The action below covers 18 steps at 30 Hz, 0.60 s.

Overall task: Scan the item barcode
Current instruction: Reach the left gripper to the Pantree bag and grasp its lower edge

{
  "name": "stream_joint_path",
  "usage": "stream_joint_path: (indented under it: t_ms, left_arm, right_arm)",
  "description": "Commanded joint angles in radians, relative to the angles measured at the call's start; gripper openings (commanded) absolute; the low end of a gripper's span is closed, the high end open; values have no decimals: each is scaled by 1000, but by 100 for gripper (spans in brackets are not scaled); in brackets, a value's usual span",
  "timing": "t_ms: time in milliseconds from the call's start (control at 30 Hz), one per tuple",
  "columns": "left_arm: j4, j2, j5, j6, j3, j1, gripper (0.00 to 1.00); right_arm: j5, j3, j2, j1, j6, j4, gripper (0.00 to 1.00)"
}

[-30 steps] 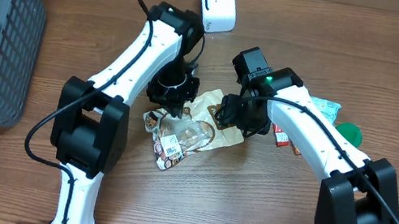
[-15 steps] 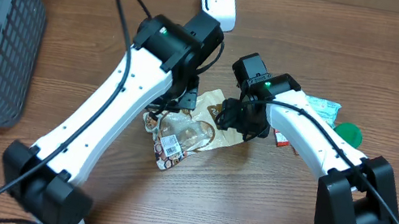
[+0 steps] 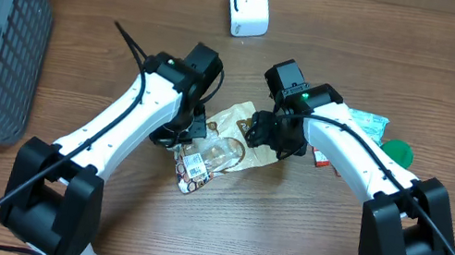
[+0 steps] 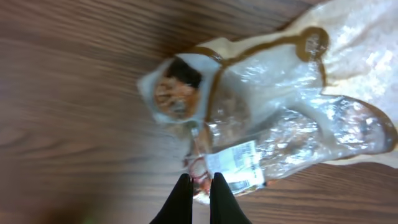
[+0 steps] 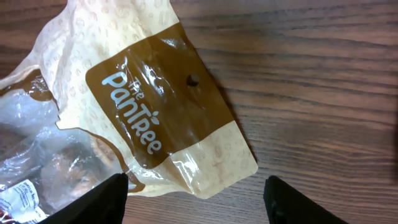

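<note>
**Take the bag by its stiff end and keep the label flat**

The left gripper [image 4: 199, 196] is clenched, with nothing visible between its fingers. It hangs just off the bag's lower edge, beside the white barcode label [image 4: 236, 165]. I cannot tell whether it touches the film. The right gripper [image 5: 196, 183] is released, its fingers spread wide above the bag's brown printed end.

The bag [image 3: 220, 140], crinkly clear-and-tan plastic, lies flat on the table [image 3: 283, 240] with its label facing up. The scanner [image 3: 248, 5] stands beyond the bag's far end, well apart from it.

The right gripper looks better placed to make the grasp. It should probably pinch the bag's brown sealed end, which looks firmer than the loose clear film. A grip near the label would likely wrinkle or hide the barcode. Once lifted, the bag would need tilting so the label faces the scanner, with the film kept smooth.
</note>
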Motion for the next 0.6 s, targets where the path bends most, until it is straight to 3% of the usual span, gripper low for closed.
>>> stream_joint_path:
  t_ms: [0,100,133,200,567]
  left_arm:
    - [80,-1,108,51,-84,-3,4]
    - [169,-1,107,47,-142,-2,7]
    - [203,-1,107,47,-158,-2,15]
    - [224,-1,95,46,-171,-2,16]
    - [122,-1,93,90,-97,105,27]
  right_arm:
    - [5,-4,-18,1,-5,13,72]
    - [5,-4,-18,1,-5,27,72]
    - [5,-4,-18,1,-5,32,72]
    - [5,-8,-18,1,-4,45,72]
    - [5,-79,-18,1,-4,164,78]
